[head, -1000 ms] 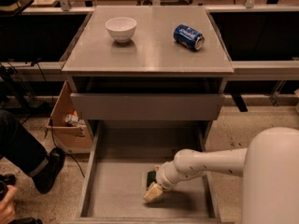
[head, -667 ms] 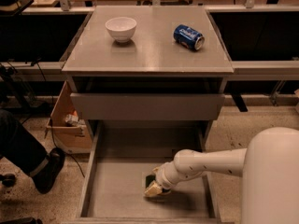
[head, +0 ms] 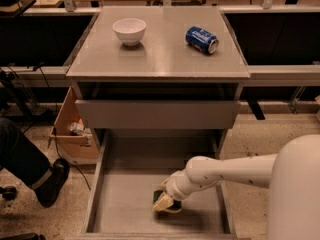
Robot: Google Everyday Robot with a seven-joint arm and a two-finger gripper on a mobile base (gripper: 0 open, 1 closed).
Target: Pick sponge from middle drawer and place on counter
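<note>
The middle drawer (head: 125,194) is pulled out wide at the bottom of the view, with a bare grey floor. The sponge (head: 161,193), dark green over yellow, lies on that floor near the centre and is mostly covered by my gripper. My gripper (head: 165,202) reaches in from the right on the white arm (head: 225,171) and sits down on the sponge, touching it. The counter (head: 160,54) is the grey cabinet top above the drawer.
A white bowl (head: 129,31) stands at the counter's back left. A blue soda can (head: 202,39) lies on its side at the back right. A closed drawer front (head: 157,114) overhangs the open drawer. A person's leg and shoe (head: 47,181) and a cardboard box (head: 75,134) are on the left.
My gripper has stayed on the sponge with almost no shift. The person's hand at the lower left has left the view and the foot has stayed in place.
</note>
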